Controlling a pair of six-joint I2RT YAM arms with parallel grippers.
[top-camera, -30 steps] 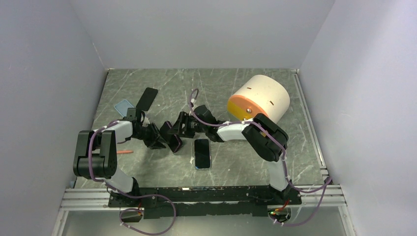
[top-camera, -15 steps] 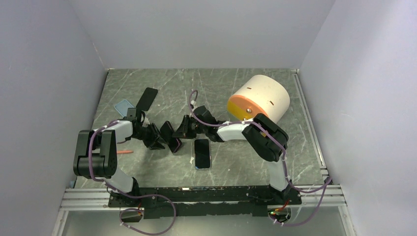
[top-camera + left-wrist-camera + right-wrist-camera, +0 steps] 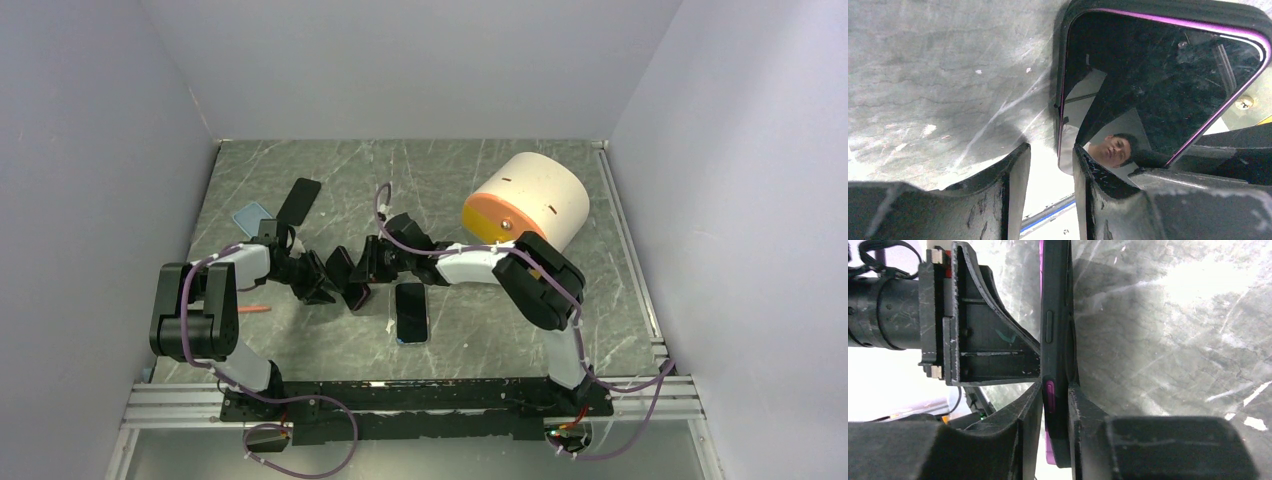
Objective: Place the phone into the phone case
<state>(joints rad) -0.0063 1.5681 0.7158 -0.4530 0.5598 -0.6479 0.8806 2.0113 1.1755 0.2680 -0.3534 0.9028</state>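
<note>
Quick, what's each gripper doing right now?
Left gripper: jaws slightly apart, gripping nothing.
Right gripper: closed on the phone, edge-on.

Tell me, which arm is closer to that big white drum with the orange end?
Right. The right arm bends its elbow just in front of the drum, right against its edge in the overhead view. The left arm is on the left of the table, well away from it.

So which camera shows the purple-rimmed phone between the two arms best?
The left wrist view: the phone faces it, glossy screen and purple rim filling the picture. The right wrist view shows only its thin edge, gripped by the right fingers. The top view shows it only as a small dark shape.
</note>
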